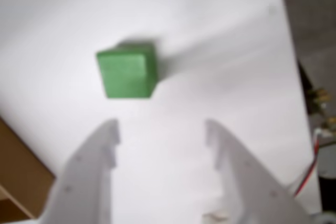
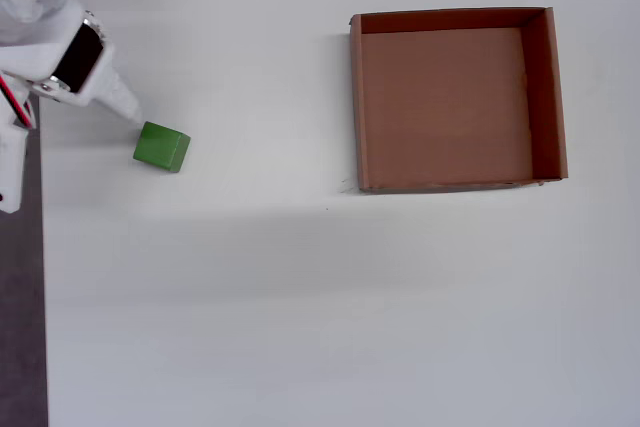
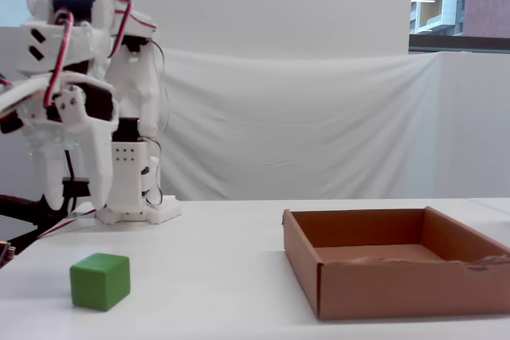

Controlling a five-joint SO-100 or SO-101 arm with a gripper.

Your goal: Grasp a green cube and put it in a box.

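The white plastic two-finger gripper had its jaws spread wide apart and held nothing; in the wrist view both white fingers came up from the bottom edge with bare table between them. The small matte bright-green cube sat just past the fingertips in that view, off toward the left finger rather than centred in the gap, and not touched by either one. In the fixed view the gripper hung above the table, clearly higher than the green cube, which rested flat on the white tabletop near the front left. From overhead the cube lay far left, just beside the tip of the white arm (whether the tip met the cube's corner could not be told there, the finger overlapped it in the picture). The shallow square brown cardboard box stood well apart to the right, empty, floor bare, walls upright. Progress: early, nothing finished. Cube not grasped, not lifted, not in the box. Left to do, by my read: line the open jaws up around the cube, lower, close, lift, carry across to the box, release. The off-centre cube probably called for a small sideways correction first.
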